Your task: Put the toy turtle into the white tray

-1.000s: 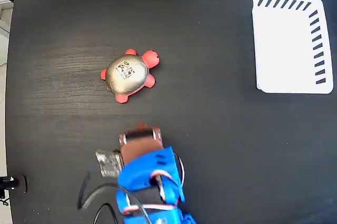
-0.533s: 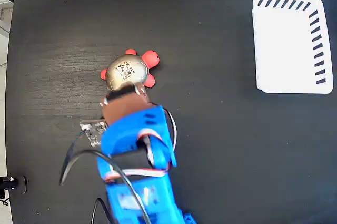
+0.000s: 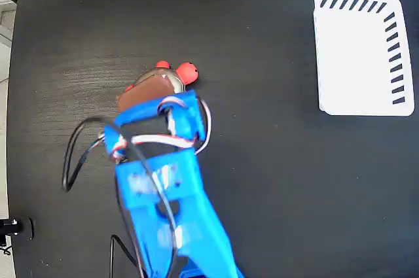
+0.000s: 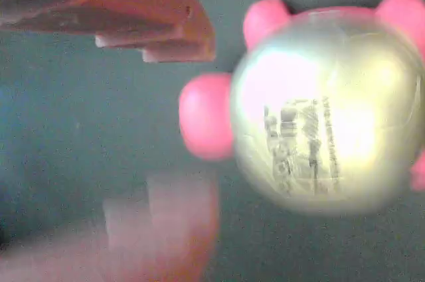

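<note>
One blue arm hangs right over the turtle at centre-left of the black table, hiding most of its shell. Gripper fingers spread apart beside it, gripping nothing. White tray sits well apart, top right.

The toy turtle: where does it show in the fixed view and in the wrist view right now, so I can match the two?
Fixed view: the toy turtle lies left of centre on the black table, mostly hidden under the blue arm; only red head and a foot peek out.
Wrist view: the toy turtle fills the right half, shell mark visible, just right of the open gripper.
Shared landmark: the turtle's red-pink head, seen in both views.
</note>
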Robot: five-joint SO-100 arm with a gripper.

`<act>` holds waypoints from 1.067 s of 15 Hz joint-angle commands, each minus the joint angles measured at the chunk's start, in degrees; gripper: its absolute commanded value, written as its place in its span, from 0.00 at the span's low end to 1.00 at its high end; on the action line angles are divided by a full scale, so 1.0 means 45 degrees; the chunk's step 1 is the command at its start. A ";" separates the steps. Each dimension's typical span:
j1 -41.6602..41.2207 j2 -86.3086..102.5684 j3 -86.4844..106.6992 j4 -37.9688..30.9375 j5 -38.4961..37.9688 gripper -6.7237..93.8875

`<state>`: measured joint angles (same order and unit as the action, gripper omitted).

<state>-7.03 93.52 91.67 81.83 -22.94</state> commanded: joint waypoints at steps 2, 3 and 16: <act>-0.0039 -0.0332 -0.1328 0.0547 -0.0801 0.57; -0.0098 -0.0625 -0.1504 0.0762 -0.1074 0.57; -0.0293 -0.4160 -0.1699 -0.0723 -0.1270 0.65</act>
<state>-7.56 73.30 87.36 79.01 -28.12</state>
